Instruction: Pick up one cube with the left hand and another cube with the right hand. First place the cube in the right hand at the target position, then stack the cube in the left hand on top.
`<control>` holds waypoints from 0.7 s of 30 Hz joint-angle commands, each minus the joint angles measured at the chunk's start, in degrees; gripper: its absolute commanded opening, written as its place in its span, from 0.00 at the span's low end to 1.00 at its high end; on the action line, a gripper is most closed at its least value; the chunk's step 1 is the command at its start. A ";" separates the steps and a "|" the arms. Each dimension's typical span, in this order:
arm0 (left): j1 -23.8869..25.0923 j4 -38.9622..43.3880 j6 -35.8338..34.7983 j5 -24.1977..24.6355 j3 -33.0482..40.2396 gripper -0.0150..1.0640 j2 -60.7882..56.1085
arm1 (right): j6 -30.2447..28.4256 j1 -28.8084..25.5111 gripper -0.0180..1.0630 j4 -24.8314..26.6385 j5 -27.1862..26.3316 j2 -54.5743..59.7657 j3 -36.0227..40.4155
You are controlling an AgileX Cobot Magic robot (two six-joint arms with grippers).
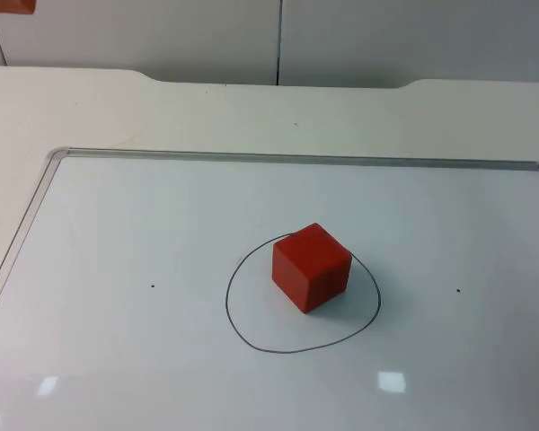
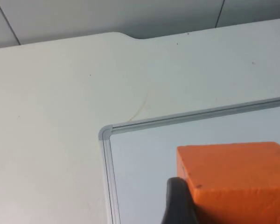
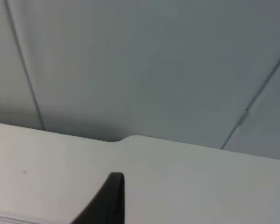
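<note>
A red cube point(image 1: 311, 267) stands inside a hand-drawn black circle point(image 1: 236, 319) on the whiteboard point(image 1: 117, 269), turned with one corner toward me. My left gripper point(image 2: 228, 215) is shut on an orange cube point(image 2: 233, 175), with one black fingertip point(image 2: 178, 203) pressed against its side. It holds the cube above the whiteboard's corner. A sliver of that orange cube point(image 1: 7, 5) shows at the far left of the top view, well away from the circle. My right gripper point(image 3: 113, 203) is raised off the table and faces the grey wall.
The whiteboard's metal frame point(image 1: 287, 158) runs across the white table point(image 1: 251, 117), and its corner point(image 2: 105, 132) lies under the left wrist. The grey partition wall point(image 1: 341, 36) closes the far side. Two small black dots point(image 1: 153, 286) mark the board.
</note>
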 commanded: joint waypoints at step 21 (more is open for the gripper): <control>-7.60 -24.22 34.63 2.97 -18.27 0.01 20.92 | 0.00 -2.18 0.99 0.74 3.79 -4.90 -0.36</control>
